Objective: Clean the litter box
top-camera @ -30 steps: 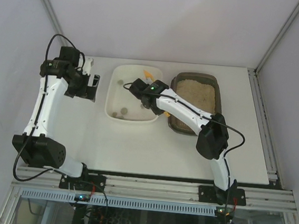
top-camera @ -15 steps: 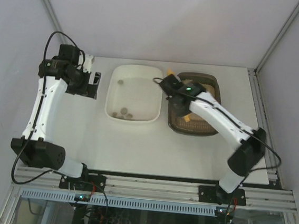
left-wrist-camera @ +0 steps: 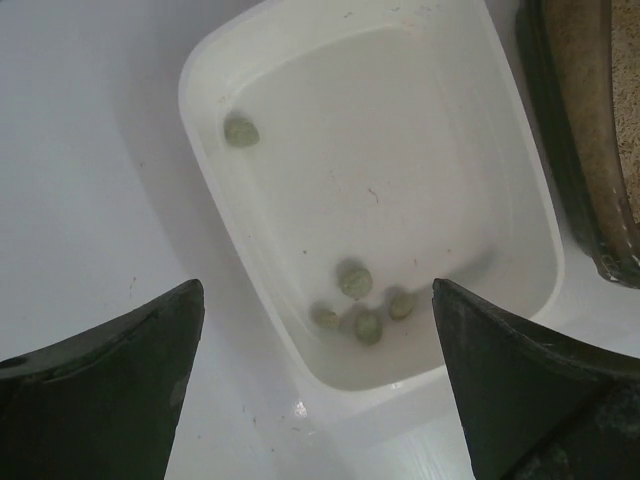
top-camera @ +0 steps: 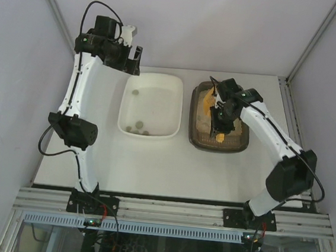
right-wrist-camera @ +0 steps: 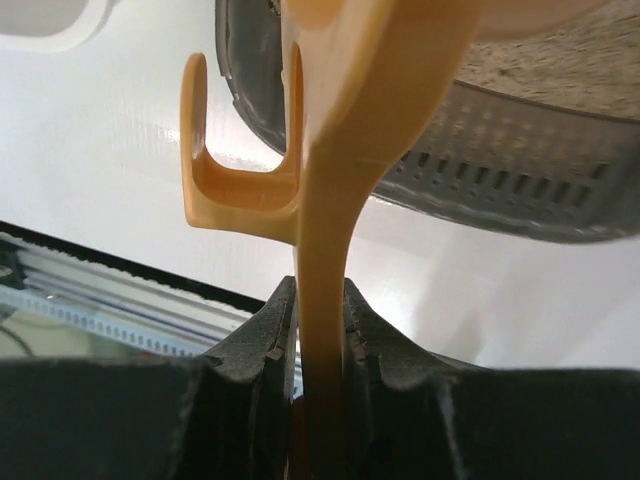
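While the left tool [top-camera: 132, 60] hangs wide open by the white tub's [top-camera: 123, 107] far corner, the right tool [top-camera: 221, 114] clamps the yellow scoop [right-wrist-camera: 340, 200] over the litter box [top-camera: 193, 139], which sits right of the tub on the surface [top-camera: 152, 166]. I'd drag shallow, lift level, and let the sand [right-wrist-camera: 580, 70] sift before crossing.

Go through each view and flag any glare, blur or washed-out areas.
Top external: evenly lit and sharp, faint shadows beside the white tub. Left wrist: the table is an even pale grey, the tub is sharp, the left gripper looks dark and soft. Right wrist: the yellow scoop sits too close and blurs; glare whitens the table; the litter box is blurrier.
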